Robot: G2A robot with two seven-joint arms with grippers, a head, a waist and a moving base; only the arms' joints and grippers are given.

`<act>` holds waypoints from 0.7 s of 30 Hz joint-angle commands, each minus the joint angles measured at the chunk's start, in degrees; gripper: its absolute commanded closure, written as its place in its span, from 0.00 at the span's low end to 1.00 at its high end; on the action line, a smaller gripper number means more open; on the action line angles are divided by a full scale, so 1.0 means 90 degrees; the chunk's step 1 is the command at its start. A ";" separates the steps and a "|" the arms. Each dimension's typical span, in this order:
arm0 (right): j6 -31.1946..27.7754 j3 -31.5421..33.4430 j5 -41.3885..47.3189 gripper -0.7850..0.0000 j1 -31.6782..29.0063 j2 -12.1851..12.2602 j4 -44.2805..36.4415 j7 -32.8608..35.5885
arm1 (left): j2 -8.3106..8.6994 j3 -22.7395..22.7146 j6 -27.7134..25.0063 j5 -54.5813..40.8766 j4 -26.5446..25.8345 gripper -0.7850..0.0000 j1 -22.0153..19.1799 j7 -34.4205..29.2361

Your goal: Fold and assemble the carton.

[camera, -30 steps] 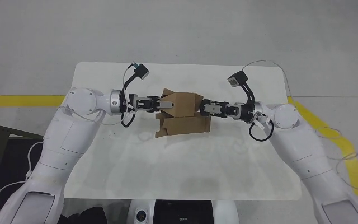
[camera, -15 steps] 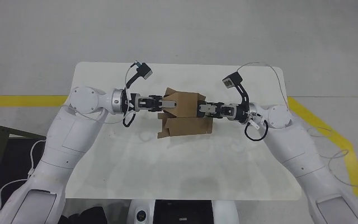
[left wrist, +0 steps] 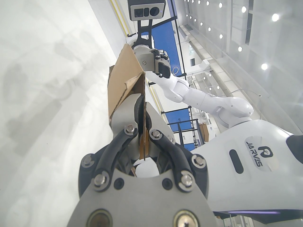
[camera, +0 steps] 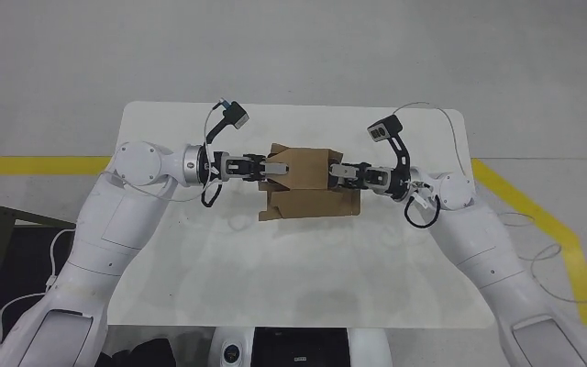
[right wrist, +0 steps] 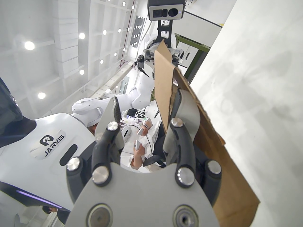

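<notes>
Right gripper [camera: 337,172] has barely moved since a second ago, and the carton [camera: 307,179] has stayed in place and opened out squarer. Left gripper [camera: 275,170] has barely moved. Carton sits at mid-table [camera: 303,275], lifted between both grippers, partly opened, with loose flaps at the left end. Left jaws are pinched tight on one cardboard flap edge, which runs straight between the fingers [left wrist: 127,109] in the left wrist view. Right jaws are partly open and closing and grip nothing; one finger [right wrist: 183,109] lies against the inner side of a panel and the other stands free of the cardboard. Step looks like squaring the flat blank into a tube, early to middle of the job, no flaps tucked yet. Next move likely needs the right gripper to close on or push that panel while the left holds, then fold the end flaps in. Risk: the flap creases or slips out. No readable print or label on the brown faces.
</notes>
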 commanded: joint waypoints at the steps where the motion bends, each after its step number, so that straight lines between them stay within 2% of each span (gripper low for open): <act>1: 0.0012 0.0000 -0.0050 0.48 0.0069 -0.0019 0.0051 0.0059 | 0.0005 -0.0005 0.0004 0.0038 -0.0005 1.00 0.0003 -0.0024; 13: 0.0085 -0.0217 -0.0289 0.52 0.0440 -0.0222 0.0254 0.0130 | -0.0002 0.0056 0.0055 0.0056 -0.0083 1.00 0.0040 -0.0066; 21: 0.0084 -0.0282 -0.0324 0.73 0.0526 -0.0322 0.0394 0.0242 | -0.0004 0.0063 0.0063 0.0090 -0.0073 1.00 0.0027 -0.0065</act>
